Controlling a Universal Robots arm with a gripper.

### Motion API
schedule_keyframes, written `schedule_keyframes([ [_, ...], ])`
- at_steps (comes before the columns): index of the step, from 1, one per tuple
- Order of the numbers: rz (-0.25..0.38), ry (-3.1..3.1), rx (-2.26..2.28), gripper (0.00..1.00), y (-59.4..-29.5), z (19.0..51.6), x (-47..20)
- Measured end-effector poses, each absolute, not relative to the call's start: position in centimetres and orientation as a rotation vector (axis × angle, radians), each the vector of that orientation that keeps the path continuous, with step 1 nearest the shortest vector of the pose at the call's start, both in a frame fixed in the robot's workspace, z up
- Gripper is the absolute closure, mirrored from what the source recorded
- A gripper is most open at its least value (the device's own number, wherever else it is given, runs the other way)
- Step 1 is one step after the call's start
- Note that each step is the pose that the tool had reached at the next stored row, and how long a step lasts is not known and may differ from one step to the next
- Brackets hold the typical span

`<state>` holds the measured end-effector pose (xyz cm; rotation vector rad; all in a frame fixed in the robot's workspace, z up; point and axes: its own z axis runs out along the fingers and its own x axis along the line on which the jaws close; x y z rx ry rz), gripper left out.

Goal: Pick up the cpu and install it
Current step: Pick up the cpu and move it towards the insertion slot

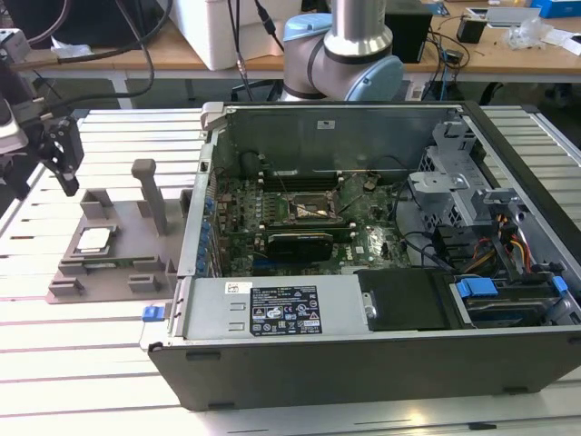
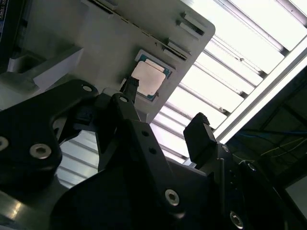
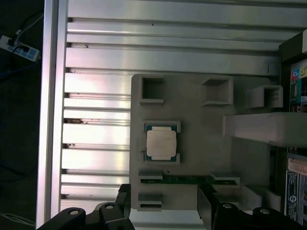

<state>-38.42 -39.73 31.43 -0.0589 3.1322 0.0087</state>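
Surface (image 1: pixel 82 363): slatted aluminium, carrying everything below.

Computer case (image 1: pixel 381 354): lies on its side with the panel off, taking up the middle and the exterior view's right. The green motherboard (image 1: pixel 363 241) is exposed inside. The black-framed socket (image 1: pixel 313 211) sits near the board's centre, with nothing silvery seated in it.

Arm (image 1: pixel 349 45): its grey-and-blue joint stands behind the case at the far edge of the surface.

Grey tray (image 1: pixel 109 272): flat on the surface, just beside the case on the exterior view's left. It has several raised blocks and one upright post.

Fingers (image 3: pixel 207 203): black and spread apart, with nothing between them. In both wrist views they hang above the tray's edge, clear of the plastic and touching nothing. The exterior view puts them above the tray's far left end.

Cpu (image 3: pixel 161 144): lies flat in its square recess in the tray (image 3: pixel 201 143), silvery top up, with corner tabs around it. It is also seen at (image 2: pixel 148 79) and (image 1: pixel 94 241). It is untouched, apart from the fingers and well apart from the socket.
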Motion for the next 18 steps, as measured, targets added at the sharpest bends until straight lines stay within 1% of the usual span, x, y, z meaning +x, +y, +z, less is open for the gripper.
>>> schedule_keyframes([
  [7,-0.032,3.133,-0.070,0.34,-39.0,30.1,-37.8],
  [14,-0.034,3.132,-0.077,0.34,-37.7,28.8,-37.8],
  [18,-0.034,3.132,-0.078,0.34,-37.5,27.8,-37.8],
])
